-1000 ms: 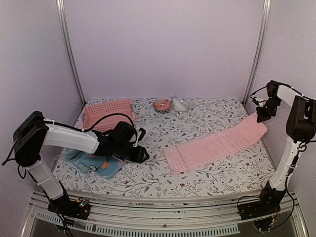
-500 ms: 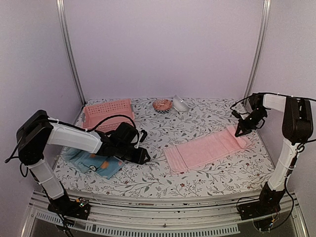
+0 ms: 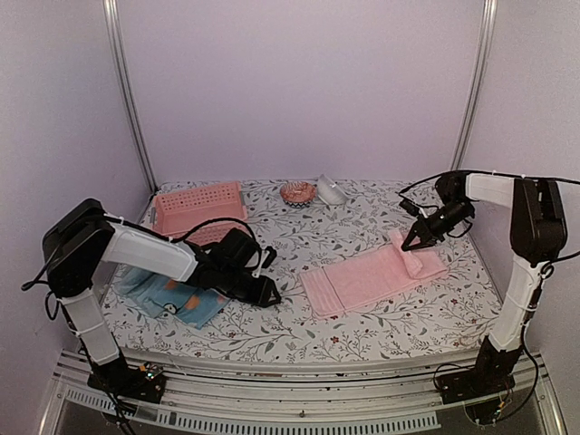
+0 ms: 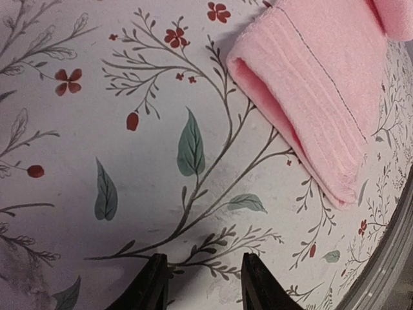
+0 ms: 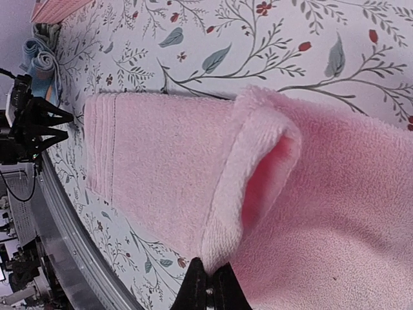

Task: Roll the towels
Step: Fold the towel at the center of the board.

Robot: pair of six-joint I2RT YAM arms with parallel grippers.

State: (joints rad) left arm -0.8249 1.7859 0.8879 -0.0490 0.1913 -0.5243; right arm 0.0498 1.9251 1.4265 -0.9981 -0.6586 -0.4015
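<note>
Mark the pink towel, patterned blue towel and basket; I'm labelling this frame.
pink towel (image 3: 367,276): top view, flat middle.
patterned blue towel (image 3: 186,306): top view, near edge.
basket (image 3: 198,201): top view, perforated side.

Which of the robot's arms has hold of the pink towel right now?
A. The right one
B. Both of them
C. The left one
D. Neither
A. The right end effector is pinched on one end of the pink towel, which is folded back over itself there, while the left end effector is open near the towel's other end with nothing between its fingers.
</note>
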